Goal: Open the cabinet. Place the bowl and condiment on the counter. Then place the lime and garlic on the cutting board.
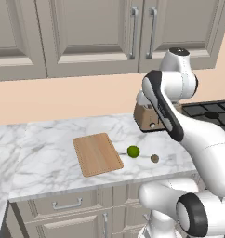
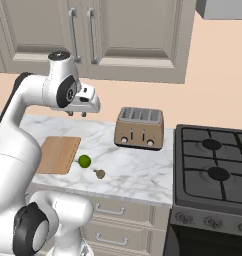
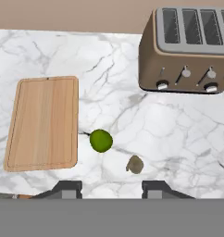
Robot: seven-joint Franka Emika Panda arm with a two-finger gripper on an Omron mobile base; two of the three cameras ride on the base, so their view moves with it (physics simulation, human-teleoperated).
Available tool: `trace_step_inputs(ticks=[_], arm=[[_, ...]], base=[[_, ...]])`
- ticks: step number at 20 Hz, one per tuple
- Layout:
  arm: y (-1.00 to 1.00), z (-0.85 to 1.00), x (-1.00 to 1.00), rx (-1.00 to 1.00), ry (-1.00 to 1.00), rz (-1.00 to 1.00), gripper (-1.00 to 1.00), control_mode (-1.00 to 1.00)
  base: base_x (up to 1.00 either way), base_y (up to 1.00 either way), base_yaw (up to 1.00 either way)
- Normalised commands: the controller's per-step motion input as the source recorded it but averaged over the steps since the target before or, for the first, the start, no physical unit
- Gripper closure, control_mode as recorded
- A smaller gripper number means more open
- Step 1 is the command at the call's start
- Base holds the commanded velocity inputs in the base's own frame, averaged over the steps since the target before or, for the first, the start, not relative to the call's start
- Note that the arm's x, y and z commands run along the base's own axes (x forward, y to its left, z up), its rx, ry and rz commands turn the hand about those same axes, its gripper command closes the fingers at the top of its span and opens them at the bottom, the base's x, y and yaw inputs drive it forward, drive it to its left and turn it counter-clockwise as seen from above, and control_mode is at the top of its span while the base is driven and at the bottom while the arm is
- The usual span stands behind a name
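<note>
The cabinet [image 1: 95, 32] hangs above the counter [image 1: 49, 148] with both doors shut; its long silver handles [image 2: 73, 32] stand side by side. My gripper [image 2: 76, 113] hovers high over the counter and points down, open, with nothing between its fingertips [image 3: 67, 189]. Below it the lime [image 3: 101, 140] lies on the marble just right of the cutting board [image 3: 43, 122]. The garlic [image 3: 135, 164] sits a little right of the lime, apart from it. The board is bare. The bowl and the condiment are hidden.
A brown four-slot toaster [image 2: 139, 128] stands at the back of the counter, right of the gripper. A black gas stove [image 2: 213, 165] adjoins the counter on the right. Drawer fronts [image 1: 68, 204] run below the counter edge.
</note>
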Motion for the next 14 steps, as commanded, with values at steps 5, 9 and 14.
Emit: trace_step_inputs(ticks=[5,9,14], arm=[[0.01,0.00,-0.30,0.00,-0.06,0.00,-1.00,-1.00],[0.00,0.19,-0.61,0.00,-0.32,0.00,-1.00,-1.00],[0.00,0.25,-0.55,0.00,-0.32,0.00,-1.00,-1.00]], base=[[0.00,0.00,0.00],[0.00,0.00,0.00],[0.00,0.00,0.00]])
